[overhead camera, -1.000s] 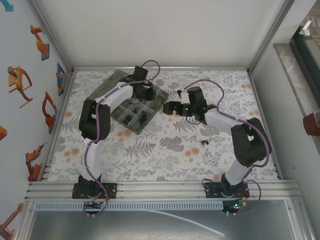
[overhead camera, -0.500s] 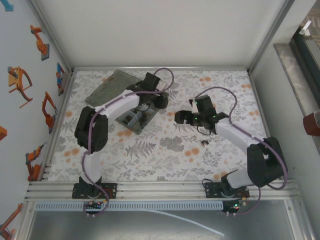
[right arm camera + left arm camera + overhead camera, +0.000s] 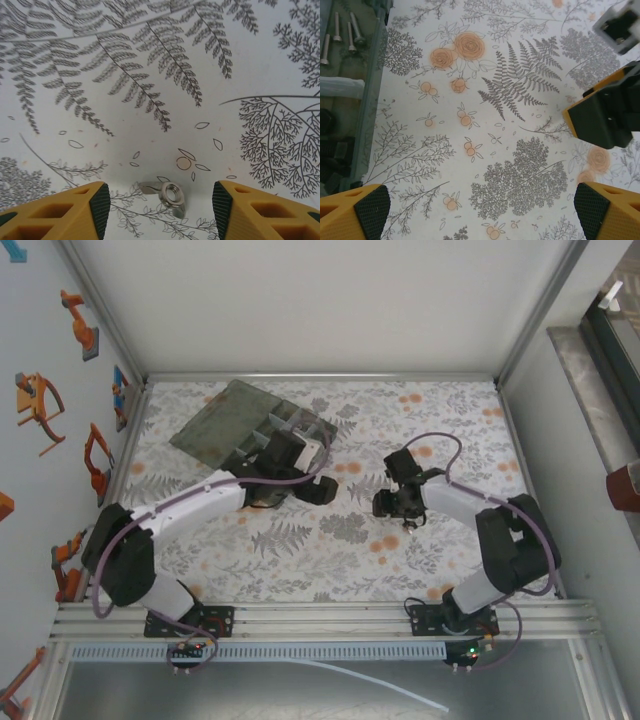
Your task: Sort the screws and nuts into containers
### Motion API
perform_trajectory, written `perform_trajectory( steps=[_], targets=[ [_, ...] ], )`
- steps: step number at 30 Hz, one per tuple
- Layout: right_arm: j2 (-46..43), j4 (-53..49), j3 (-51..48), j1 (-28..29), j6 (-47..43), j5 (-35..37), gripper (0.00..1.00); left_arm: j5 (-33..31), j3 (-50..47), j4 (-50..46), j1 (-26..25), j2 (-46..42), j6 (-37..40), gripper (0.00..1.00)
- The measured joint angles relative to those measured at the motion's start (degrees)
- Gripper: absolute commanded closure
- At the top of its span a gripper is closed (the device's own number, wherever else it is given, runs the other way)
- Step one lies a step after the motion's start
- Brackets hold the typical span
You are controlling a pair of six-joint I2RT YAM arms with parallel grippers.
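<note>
- Right tool (image 3: 157, 202) straddles a small silvery metal wing nut (image 3: 170, 194) on the floral tabletop (image 3: 150, 100). Its jaws are apart and not touching the nut; we judge it set for pickup.
- Left tool (image 3: 480, 210) is spread wide and empty, beside the translucent grey plastic organiser box (image 3: 370, 100).
- Silvery long-shafted screws (image 3: 340, 32) lie in one compartment; we cannot read the contents of the darker compartments.

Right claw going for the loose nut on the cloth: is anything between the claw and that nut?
Nothing visible does. In the right wrist view the nut lies bare on the floral cloth, inside the open jaws of the right claw, with only cloth on either side of it.
</note>
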Motion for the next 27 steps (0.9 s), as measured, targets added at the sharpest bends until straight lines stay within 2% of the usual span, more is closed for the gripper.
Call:
perform_trajectory(
  steps=[3, 7, 9, 12, 18, 25, 27],
  targets=[
    [1.5, -1.2, 0.9, 0.0, -0.5, 0.7, 0.55, -1.8, -1.8, 0.0, 0.0, -4.4, -0.7, 0.03],
    [2.4, -1.6, 1.7, 0.0, -0.6, 1.3, 0.59, -3.9, -2.4, -0.2, 0.0, -6.6, -1.1, 0.03],
    [2.4, -1.9, 1.7, 0.1, -0.8, 1.5, 0.61, -4.5, -2.4, -0.3, 0.0, -6.2, -1.2, 0.03],
    [2.4, -2.0, 1.7, 0.2, -1.0, 1.6, 0.69, -4.9, -2.4, -0.3, 0.0, -5.0, -1.2, 0.03],
    [2.4, -2.7, 1.7, 1.0, -0.8, 1.6, 0.71, -5.0, -2.1, -0.5, 0.0, -2.6, -1.3, 0.03],
    [2.4, -3.1, 1.7, 2.1, -0.8, 1.4, 0.80, -5.2, -2.1, -0.5, 0.0, -2.5, -1.3, 0.03],
    [2.4, -3.0, 1.7, 2.1, -0.8, 1.4, 0.86, -5.4, -2.1, -0.5, 0.0, -2.5, -1.4, 0.03]
  ],
)
